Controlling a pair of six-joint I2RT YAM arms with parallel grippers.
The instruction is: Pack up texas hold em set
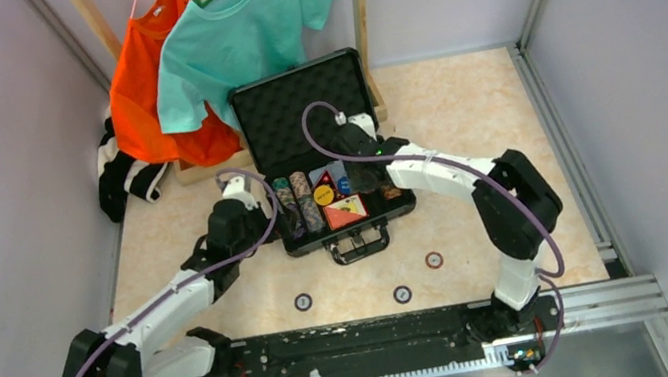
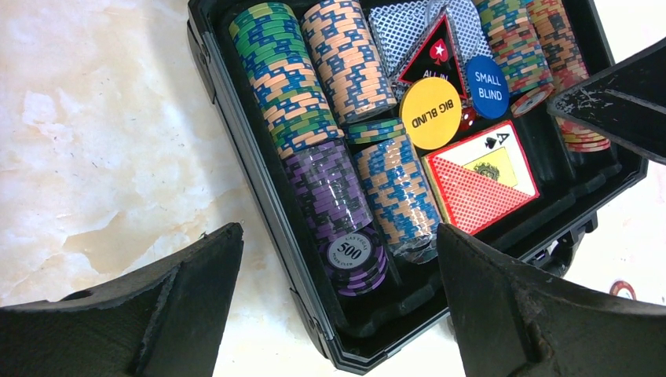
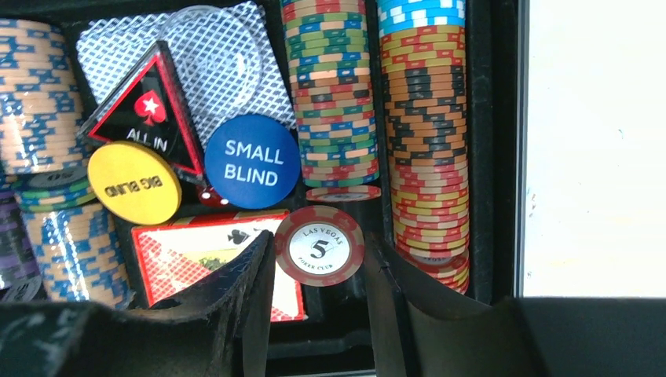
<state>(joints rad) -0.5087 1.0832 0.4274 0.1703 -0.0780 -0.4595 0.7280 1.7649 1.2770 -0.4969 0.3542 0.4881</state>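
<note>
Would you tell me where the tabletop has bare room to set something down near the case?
Bare: the beige marble tabletop right of the open black hard briefcase, out to the metal rail. Crowded: three loose round chips before its handle; hanging shirts behind.

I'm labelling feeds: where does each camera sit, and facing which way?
Top external: above and behind, looking down on the briefcase; both arms show.
Left wrist: beside the briefcase, facing chip rows; open left gripper shows.
Right wrist: over it, facing the 5 chip in the right gripper.
Wrist views share the SMALL BLIND button.
</note>
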